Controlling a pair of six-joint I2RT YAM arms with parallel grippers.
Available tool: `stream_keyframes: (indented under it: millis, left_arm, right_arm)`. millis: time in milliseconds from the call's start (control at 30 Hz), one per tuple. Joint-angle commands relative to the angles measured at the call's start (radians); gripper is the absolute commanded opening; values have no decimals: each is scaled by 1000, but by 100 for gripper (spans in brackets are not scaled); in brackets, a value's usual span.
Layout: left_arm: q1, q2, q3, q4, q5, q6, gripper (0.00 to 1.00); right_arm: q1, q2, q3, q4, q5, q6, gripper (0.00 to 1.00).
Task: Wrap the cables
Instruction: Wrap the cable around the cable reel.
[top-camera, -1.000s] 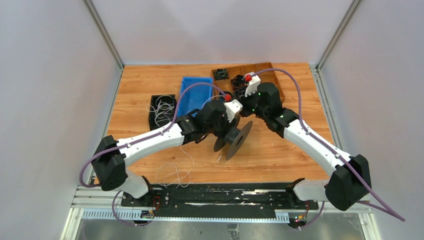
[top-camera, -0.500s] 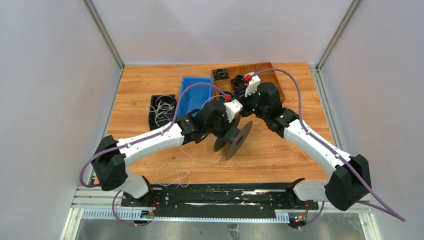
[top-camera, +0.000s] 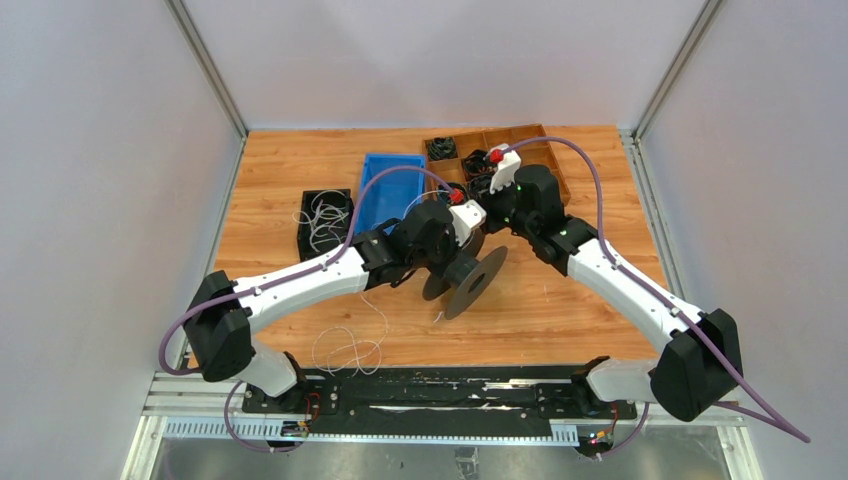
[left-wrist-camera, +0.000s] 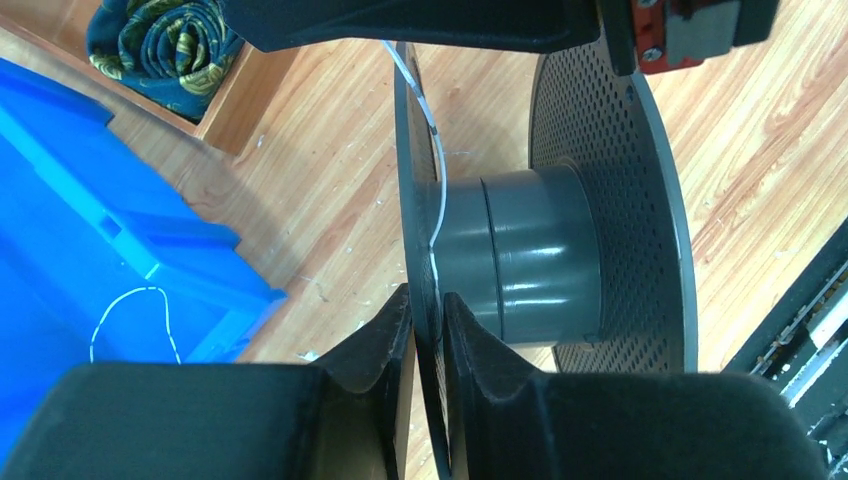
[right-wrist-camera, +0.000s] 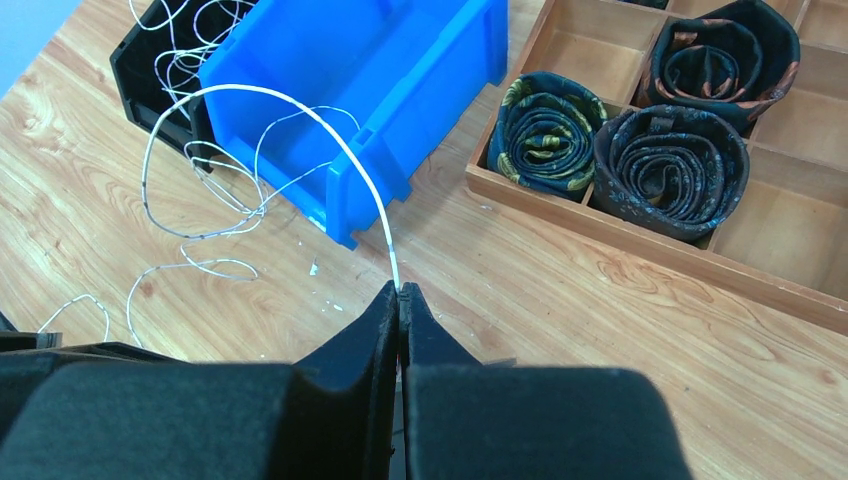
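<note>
A dark grey spool (top-camera: 470, 280) stands on edge at mid-table, its hub (left-wrist-camera: 520, 260) between two perforated flanges. My left gripper (left-wrist-camera: 425, 297) is shut on the rim of the left flange, one finger on each face. A thin white cable (left-wrist-camera: 437, 150) runs down inside that flange to the hub. My right gripper (right-wrist-camera: 400, 290), just behind the spool, is shut on the cable (right-wrist-camera: 300, 105), which arcs from its tips toward the blue bin and trails into loose loops. More cable loops (top-camera: 345, 350) lie near the front edge.
A blue bin (top-camera: 392, 190) sits behind the left arm. Left of it a black box (top-camera: 325, 222) holds tangled white wire. A wooden divided tray (top-camera: 545, 160) at the back right contains dark rolled coils (right-wrist-camera: 670, 165). Purple hoses arch over both arms.
My left gripper's jaws have closed in onto the spool's flange, and the spool has shifted slightly to the left. The right gripper has stayed pinched on the cable.
</note>
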Motion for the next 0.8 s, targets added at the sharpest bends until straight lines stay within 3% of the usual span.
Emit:
stream_keyframes:
  millis: [0, 200, 567, 767]
  left_arm:
    - [-8, -14, -2, 17, -20, 23, 18]
    - [-8, -31, -16, 22, -32, 35, 1]
    - [-6, -70, -30, 15, -47, 68, 0]
    - [36, -124, -47, 16, 33, 91, 0]
  right_arm:
    - [14, -9, -13, 10, 10, -28, 1]
    - [11, -16, -5, 0, 10, -36, 1]
    - [-11, -24, -11, 6, -61, -53, 1]
    - [-48, -43, -11, -4, -91, -67, 9]
